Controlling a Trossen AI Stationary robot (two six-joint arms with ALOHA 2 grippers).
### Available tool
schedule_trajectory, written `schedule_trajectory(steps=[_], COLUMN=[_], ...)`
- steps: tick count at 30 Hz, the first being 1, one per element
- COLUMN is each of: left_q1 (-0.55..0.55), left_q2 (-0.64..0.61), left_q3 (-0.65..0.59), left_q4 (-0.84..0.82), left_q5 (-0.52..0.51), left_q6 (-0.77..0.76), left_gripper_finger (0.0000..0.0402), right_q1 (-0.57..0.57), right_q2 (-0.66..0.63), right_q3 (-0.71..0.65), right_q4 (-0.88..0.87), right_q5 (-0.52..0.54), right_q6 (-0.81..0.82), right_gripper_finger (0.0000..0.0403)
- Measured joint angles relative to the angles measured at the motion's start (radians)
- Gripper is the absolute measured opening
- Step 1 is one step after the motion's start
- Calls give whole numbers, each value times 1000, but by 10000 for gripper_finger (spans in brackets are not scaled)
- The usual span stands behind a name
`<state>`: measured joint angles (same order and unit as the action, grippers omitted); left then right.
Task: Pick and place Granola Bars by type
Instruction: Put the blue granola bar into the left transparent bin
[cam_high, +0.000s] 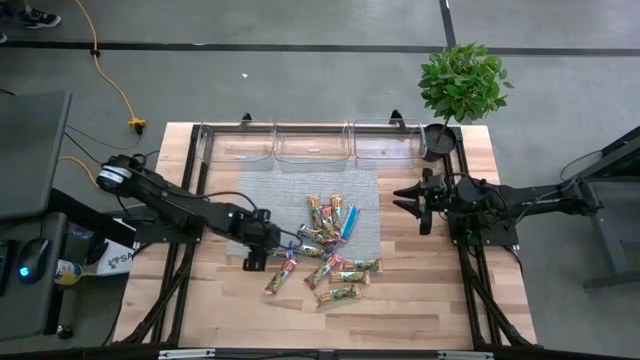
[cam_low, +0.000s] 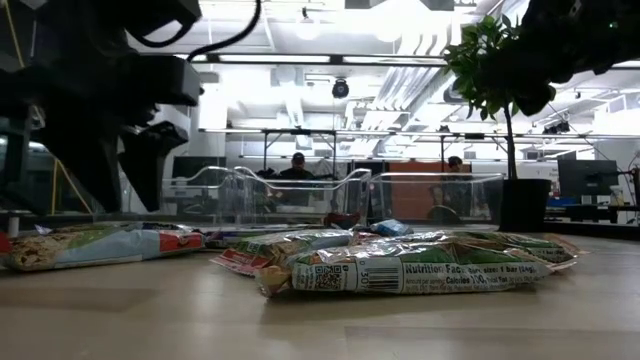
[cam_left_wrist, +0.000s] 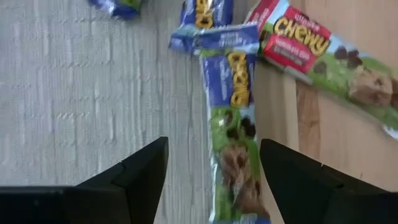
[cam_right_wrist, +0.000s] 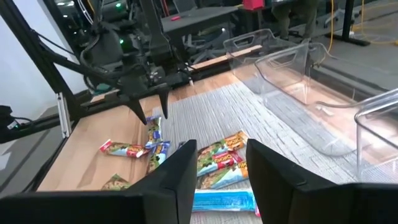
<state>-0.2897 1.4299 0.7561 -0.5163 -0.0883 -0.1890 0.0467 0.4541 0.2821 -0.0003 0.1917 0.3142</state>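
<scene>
Several granola bars (cam_high: 325, 250) lie scattered on the grey mat's near edge and the wood, among them a bright blue one (cam_high: 349, 221). My left gripper (cam_high: 272, 246) is open and points down over the left end of the pile. In its wrist view, the fingers (cam_left_wrist: 213, 149) stand on either side of a blue-and-green bar (cam_left_wrist: 233, 118) lying flat, half on the mat. I see no touch. My right gripper (cam_high: 412, 205) is open and hovers over the table's right side, off the mat; its wrist view (cam_right_wrist: 219, 152) looks across at the bars (cam_right_wrist: 217, 158).
Three clear bins (cam_high: 312, 143) stand in a row along the far edge. A potted plant (cam_high: 460, 85) sits at the far right corner. A red-ended bar (cam_left_wrist: 323, 62) lies on the wood close to the left gripper. In the low view, bars (cam_low: 400, 268) lie in front.
</scene>
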Motion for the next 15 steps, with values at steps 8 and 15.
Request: schedule_trajectory(steps=[8, 15], left_q1=[1, 2], left_q2=[89, 146], left_q3=[32, 33], left_q4=[19, 41], left_q5=[31, 45], left_q6=[-56, -128], left_gripper_finger=[252, 252], right_q1=[0, 0], right_q2=[-2, -2], right_q3=[0, -1], right_q4=[-3, -4], right_q5=[-5, -12], right_q6=[2, 5], right_gripper_finger=[124, 124])
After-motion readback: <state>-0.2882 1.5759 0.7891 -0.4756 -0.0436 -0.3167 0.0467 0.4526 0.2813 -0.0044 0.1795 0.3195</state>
